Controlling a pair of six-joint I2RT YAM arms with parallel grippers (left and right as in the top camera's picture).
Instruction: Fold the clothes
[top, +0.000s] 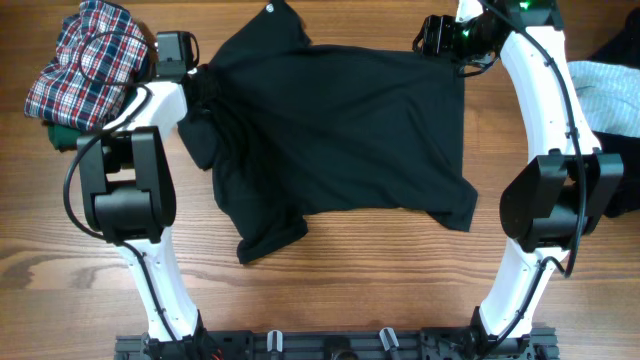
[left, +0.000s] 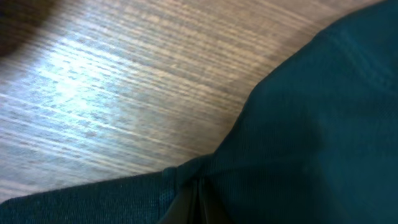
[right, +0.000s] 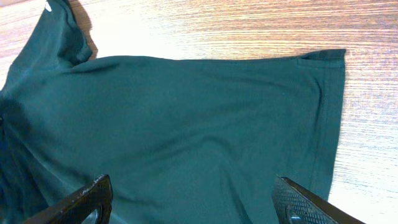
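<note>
I see the black T-shirt (top: 340, 130) spread across the table (top: 330, 300), with a plaid shirt (top: 85, 60) heaped beside my left arm and a light blue garment (top: 605, 95) outside the right. The left gripper (left: 194, 206) is pinched on the T-shirt's edge. The right gripper (right: 193, 199) hangs with jaws apart over its corner.

We're looking straight down from overhead at the brown wooden table (top: 330, 300). Our left wrist camera is sitting very close on the large black fabric T-shirt (left: 311, 124); the right one is viewing that same shirt from farther back.
</note>
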